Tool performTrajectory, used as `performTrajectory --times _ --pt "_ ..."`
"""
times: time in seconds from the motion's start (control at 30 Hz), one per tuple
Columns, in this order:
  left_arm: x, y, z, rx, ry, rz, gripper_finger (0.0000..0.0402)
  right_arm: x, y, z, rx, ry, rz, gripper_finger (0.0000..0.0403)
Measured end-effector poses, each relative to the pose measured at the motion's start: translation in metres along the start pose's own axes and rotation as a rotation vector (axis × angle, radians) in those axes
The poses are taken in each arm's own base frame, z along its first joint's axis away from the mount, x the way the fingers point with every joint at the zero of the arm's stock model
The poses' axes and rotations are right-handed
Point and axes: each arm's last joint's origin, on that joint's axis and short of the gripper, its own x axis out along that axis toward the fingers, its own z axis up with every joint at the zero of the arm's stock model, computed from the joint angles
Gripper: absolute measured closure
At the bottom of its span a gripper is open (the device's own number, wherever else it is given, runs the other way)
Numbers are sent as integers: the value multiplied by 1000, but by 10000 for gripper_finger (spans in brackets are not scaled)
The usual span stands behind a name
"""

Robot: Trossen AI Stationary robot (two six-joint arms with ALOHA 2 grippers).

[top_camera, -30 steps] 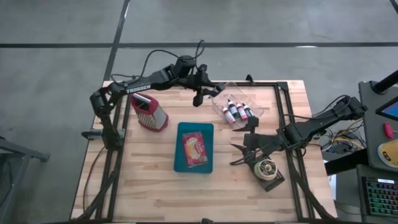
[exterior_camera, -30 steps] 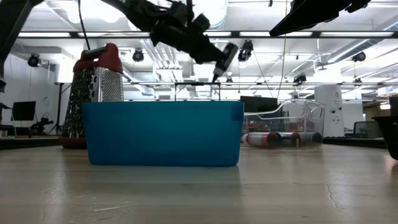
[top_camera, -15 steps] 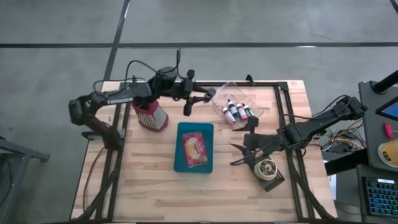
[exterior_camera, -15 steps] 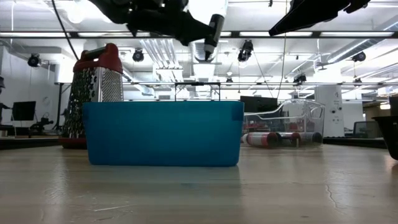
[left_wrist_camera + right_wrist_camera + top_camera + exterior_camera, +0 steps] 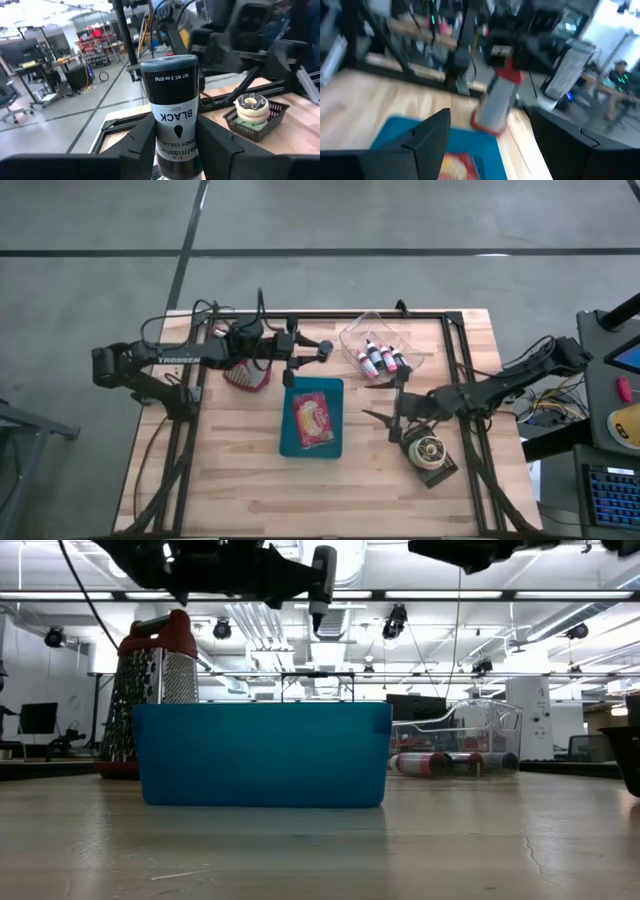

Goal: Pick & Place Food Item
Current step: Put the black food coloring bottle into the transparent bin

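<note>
My left gripper (image 5: 322, 348) is shut on a small bottle (image 5: 172, 115) labelled BLACK. It hovers between the red-topped grater (image 5: 240, 372) and the clear box of bottles (image 5: 380, 355), just past the far edge of the blue tray (image 5: 335, 442). In the low view the bottle (image 5: 322, 580) hangs upside down, high above the tray (image 5: 262, 755). A red and yellow packet (image 5: 311, 418) lies flat in the tray. My right gripper (image 5: 383, 420) hangs open above the table to the right of the tray, holding nothing. My left gripper pinches the bottle's labelled body (image 5: 174, 150) between its two fingers (image 5: 140, 145), one on each side. The fingers reach level toward the table's right and lie across the bottle. The bottle hangs upside down, label and all, lifted clear of everything.
A black basket with a doughnut (image 5: 430, 452) sits near the right edge, close under my right arm. A black frame (image 5: 455, 370) runs along the table's right and far sides. Bare wood lies in front of the tray and at the near left.
My left gripper has carried the bottle from beside the clear box toward the table's left and near side, to the tray's far edge. It has tipped up to level, and the bottle has gone from tilted to straight upside down. My right gripper has tipped up slightly in place.
</note>
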Motion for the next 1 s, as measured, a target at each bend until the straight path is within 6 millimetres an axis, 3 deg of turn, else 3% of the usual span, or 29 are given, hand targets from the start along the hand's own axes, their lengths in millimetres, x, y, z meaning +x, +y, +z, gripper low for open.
performTrajectory --times 0.2,0.43,0.67,1.0 --pt "-3 -19 -10 -7 -66 -3 278 3 -22 -20 88 -178 59 133" --pt "0 -37 -12 17 -70 -6 278 15 -50 -26 141 -210 102 123" --pt "1 -42 -14 13 -55 -15 278 34 -56 -16 113 -207 76 109" --pt "5 -50 -33 -11 -21 -39 278 79 -60 -20 85 -134 78 108"
